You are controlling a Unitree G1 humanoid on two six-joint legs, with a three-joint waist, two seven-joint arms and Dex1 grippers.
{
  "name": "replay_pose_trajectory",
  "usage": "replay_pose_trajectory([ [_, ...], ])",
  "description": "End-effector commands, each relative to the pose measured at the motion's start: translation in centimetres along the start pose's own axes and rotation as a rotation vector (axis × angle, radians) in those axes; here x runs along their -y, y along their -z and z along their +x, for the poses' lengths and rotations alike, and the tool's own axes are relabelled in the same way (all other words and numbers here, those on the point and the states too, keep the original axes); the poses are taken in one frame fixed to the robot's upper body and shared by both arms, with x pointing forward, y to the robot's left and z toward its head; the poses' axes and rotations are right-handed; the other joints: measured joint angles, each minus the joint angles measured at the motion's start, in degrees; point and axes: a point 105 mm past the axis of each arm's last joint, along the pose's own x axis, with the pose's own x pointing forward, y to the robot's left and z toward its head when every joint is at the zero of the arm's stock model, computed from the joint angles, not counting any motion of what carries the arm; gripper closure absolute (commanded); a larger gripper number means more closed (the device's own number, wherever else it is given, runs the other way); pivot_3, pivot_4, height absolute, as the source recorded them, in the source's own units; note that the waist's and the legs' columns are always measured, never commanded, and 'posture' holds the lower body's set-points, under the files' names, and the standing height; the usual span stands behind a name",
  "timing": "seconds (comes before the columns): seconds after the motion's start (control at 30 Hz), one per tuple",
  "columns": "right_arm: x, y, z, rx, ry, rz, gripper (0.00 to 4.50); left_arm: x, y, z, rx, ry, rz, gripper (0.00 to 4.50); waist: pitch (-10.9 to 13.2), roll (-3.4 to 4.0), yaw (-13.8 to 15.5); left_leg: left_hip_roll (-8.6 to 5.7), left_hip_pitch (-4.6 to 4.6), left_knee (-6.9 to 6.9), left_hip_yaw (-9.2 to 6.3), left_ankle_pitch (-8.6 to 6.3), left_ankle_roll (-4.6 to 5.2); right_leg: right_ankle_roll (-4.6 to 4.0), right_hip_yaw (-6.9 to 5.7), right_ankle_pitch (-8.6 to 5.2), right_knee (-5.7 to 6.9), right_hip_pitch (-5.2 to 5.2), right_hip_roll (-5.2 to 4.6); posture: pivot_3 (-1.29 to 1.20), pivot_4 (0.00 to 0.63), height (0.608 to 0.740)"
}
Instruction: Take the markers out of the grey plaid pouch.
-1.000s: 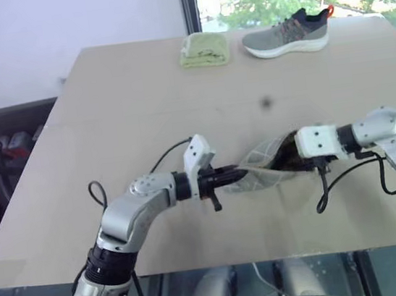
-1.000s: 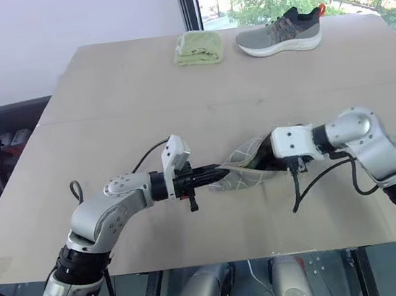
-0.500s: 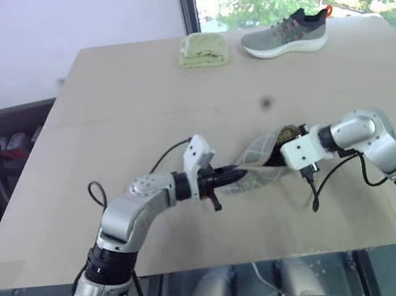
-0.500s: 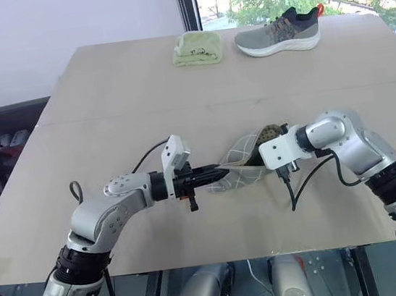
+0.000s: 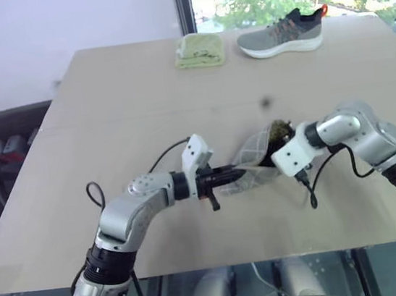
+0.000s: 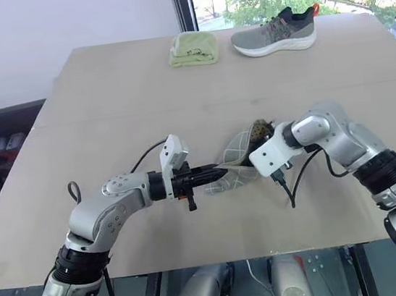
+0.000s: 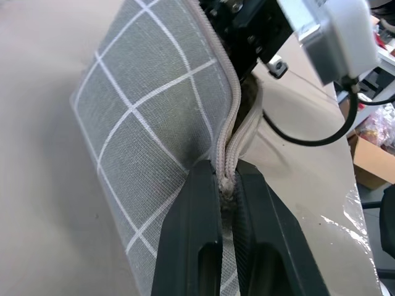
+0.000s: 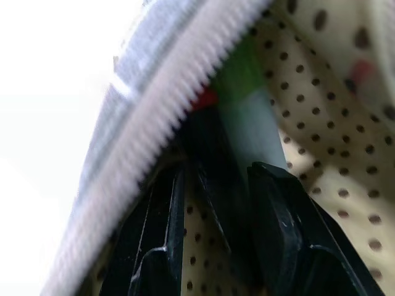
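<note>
While grey plaid pouch (image 7: 148, 129) gapes, markers (image 8: 237, 129) lie inside.

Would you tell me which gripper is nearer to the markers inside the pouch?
Right. The right gripper is inside the open grey plaid pouch, its fingers either side of the markers. The left gripper is shut on the pouch's zipper end, outside it.
</note>
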Motion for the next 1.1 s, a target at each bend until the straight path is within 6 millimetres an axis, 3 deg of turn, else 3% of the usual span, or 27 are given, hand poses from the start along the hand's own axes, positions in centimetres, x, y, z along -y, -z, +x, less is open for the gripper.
replay_pose_trajectory([
  [0.03, 1.2, -0.6, -0.6, -0.009, 0.018, -0.052, 2.87, -0.1, -0.9, -0.5, 0.013, 0.003, 0.025, 4.5, 0.0, 0.0, -0.01, 0.0, 0.0, 0.0, 0.0, 0.0, 0.0, 0.0, 0.0, 0.0, 0.0, 0.0, 0.0, 0.0, 0.15, 0.74],
  [0.2, 1.2, -0.8, -0.2, -0.018, -0.01, -0.073, 2.87, -0.2, -1.0, -0.6, 0.005, 0.022, 0.027, 4.5, 0.0, 0.0, -0.05, 0.0, 0.0, 0.0, 0.0, 0.0, -0.01, 0.0, 0.0, 0.0, 0.01, 0.0, 0.01, 0.0, 0.15, 0.74],
  [0.47, -0.2, -0.4, 1.8, -0.043, -0.137, -0.069, 2.87, -0.1, -1.1, -0.4, -0.003, 0.048, 0.025, 4.5, -0.02, -0.01, -0.2, 0.01, 0.09, 0.0, -0.01, 0.01, -0.02, 0.0, 0.01, 0.0, 0.03, 0.02, 0.03, 0.0, 0.15, 0.74],
  [0.63, -0.7, -0.4, 2.0, -0.03, -0.163, -0.063, 4.29, -0.2, -1.0, -0.7, 0.0, 0.033, 0.022, 4.5, -0.03, -0.02, -0.14, 0.02, 0.26, -0.01, 0.0, 0.01, -0.02, -0.01, 0.02, 0.0, 0.06, 0.13, 0.05, 0.0, 0.15, 0.74],
  [0.77, -1.1, 0.0, 1.7, -0.035, -0.171, -0.062, 4.31, -0.1, -0.9, -0.7, 0.0, 0.029, 0.02, 4.5, -0.03, -0.03, -0.12, 0.02, 0.26, -0.01, 0.0, 0.01, -0.03, -0.01, 0.02, 0.0, 0.05, 0.14, 0.05, 0.0, 0.15, 0.74],
  [0.9, -0.2, 0.0, 0.8, -0.018, -0.098, -0.036, 4.31, -0.1, -0.8, -0.8, -0.003, 0.026, 0.019, 4.5, -0.03, -0.03, -0.02, 0.02, 0.26, -0.01, -0.01, 0.01, -0.03, -0.01, 0.01, 0.0, 0.04, 0.14, 0.05, 0.0, 0.15, 0.74],
  [1.1, 2.3, -0.4, -3.1, 0.045, 0.049, 0.097, 4.31, -0.1, -0.6, -0.8, -0.012, 0.025, 0.027, 4.5, -0.02, -0.01, 0.02, 0.01, 0.17, -0.01, -0.02, 0.01, -0.03, -0.01, 0.01, 0.0, 0.02, 0.12, 0.03, 0.0, 0.15, 0.74],
])
